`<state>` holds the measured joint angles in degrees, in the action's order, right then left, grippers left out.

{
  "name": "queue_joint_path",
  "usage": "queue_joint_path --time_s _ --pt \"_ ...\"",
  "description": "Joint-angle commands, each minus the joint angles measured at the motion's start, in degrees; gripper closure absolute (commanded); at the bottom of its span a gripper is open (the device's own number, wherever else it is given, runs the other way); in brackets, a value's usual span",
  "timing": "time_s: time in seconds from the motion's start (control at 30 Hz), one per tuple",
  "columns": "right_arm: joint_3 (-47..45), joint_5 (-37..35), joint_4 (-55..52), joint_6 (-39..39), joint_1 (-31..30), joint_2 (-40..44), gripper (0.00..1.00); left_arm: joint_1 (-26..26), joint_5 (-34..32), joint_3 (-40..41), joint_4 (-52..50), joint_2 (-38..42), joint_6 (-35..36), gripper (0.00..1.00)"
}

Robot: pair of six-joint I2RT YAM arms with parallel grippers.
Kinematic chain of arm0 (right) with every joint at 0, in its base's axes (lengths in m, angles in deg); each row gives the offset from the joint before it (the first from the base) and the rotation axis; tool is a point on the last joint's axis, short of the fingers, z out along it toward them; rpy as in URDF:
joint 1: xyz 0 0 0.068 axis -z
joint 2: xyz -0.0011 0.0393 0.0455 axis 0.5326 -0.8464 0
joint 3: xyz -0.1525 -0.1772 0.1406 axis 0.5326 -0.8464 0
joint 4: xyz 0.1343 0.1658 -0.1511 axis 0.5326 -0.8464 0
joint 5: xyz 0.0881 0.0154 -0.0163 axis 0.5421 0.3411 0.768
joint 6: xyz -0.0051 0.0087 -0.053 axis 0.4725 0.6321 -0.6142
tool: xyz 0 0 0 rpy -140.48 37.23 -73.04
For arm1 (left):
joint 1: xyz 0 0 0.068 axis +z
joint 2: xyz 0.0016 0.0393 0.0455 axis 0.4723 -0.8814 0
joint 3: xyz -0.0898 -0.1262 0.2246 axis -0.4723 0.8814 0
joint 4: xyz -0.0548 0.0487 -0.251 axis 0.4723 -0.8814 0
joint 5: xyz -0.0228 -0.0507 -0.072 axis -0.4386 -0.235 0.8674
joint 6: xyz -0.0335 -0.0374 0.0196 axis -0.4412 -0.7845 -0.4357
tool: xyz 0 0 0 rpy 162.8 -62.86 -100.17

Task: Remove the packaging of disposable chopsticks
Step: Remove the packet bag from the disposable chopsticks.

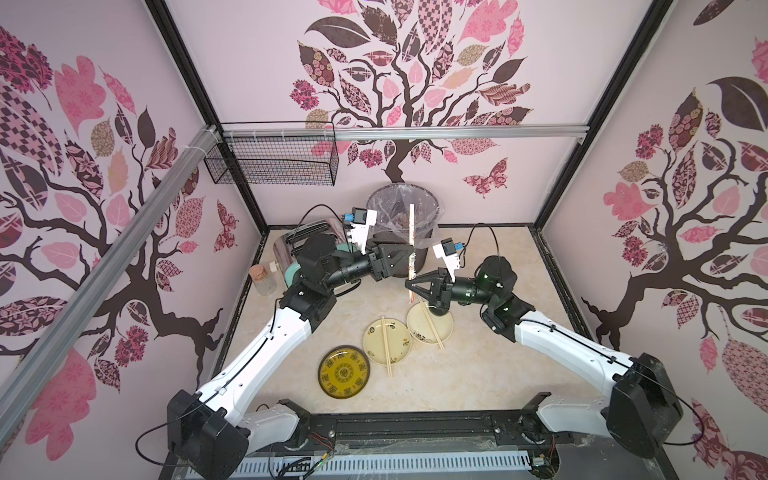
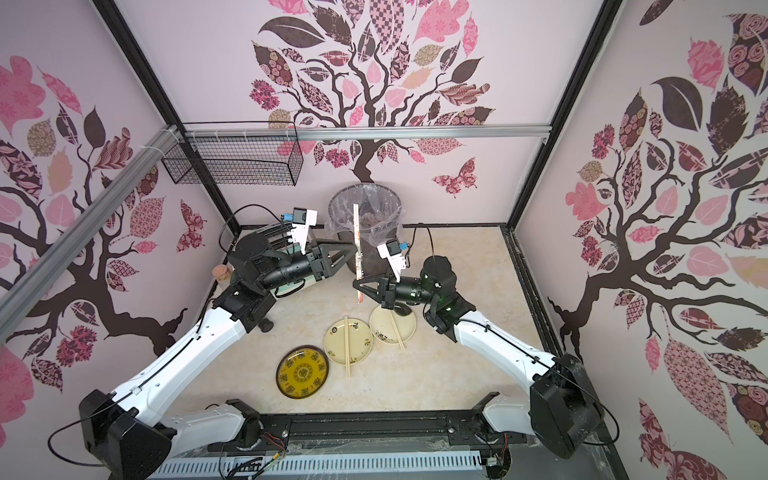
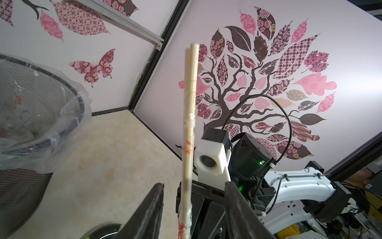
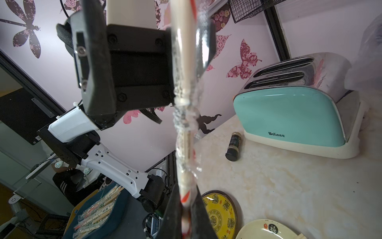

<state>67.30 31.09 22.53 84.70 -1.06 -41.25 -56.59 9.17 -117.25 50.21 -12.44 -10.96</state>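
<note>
A pair of disposable chopsticks [image 1: 412, 232] stands upright in front of the bin, bare at the top. The clear packaging [image 3: 185, 219] with red print is bunched round their lower part. My right gripper [image 4: 186, 190] is shut on that sleeved lower end, also seen in both top views [image 1: 409, 287] [image 2: 358, 285]. My left gripper [image 3: 194, 184] is open, its fingers [image 3: 153, 207] standing either side of the sticks [image 1: 410, 258] without touching them, a little above the right gripper. Two more bare chopstick pairs [image 1: 386, 347] [image 1: 432, 328] lie across cream plates.
A mesh bin [image 1: 386, 195] with a clear liner stands at the back. Left of it are a mint toaster [image 4: 289, 115], a small jar [image 1: 262, 279] and a dark spice bottle [image 4: 233, 145]. Two cream plates [image 1: 374, 345] [image 1: 444, 324] and a yellow plate [image 1: 344, 372] lie in front.
</note>
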Motion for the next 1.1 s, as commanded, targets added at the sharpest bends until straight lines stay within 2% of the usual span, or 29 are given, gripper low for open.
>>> queue_joint_path --time_s 0.0,0.1,0.17,0.33,0.53,1.07 --pt "-0.51 0.59 2.24 0.43 0.05 0.96 1.0 0.66 -0.53 -3.02 -3.3 -1.9 1.67 0.48" --pt "-0.65 0.74 2.6 0.49 0.07 1.17 1.0 1.26 -1.32 -4.73 -4.28 -3.61 1.28 0.48" --pt "-0.65 0.71 2.65 0.44 0.03 1.27 1.0 1.26 -0.98 -5.6 -4.3 -4.68 0.93 0.51" --pt "-0.61 0.36 2.65 0.18 0.0 1.55 1.0 1.31 1.54 -5.25 -1.87 -6.07 -0.81 0.76" --pt "0.44 -0.44 3.39 0.11 0.09 1.1 1.0 1.24 2.53 -3.07 -1.88 -5.04 -0.97 0.94" --pt "6.85 -1.06 2.24 -1.58 0.19 -1.36 1.0 -1.47 2.55 7.02 -0.78 -1.13 -3.47 0.93"
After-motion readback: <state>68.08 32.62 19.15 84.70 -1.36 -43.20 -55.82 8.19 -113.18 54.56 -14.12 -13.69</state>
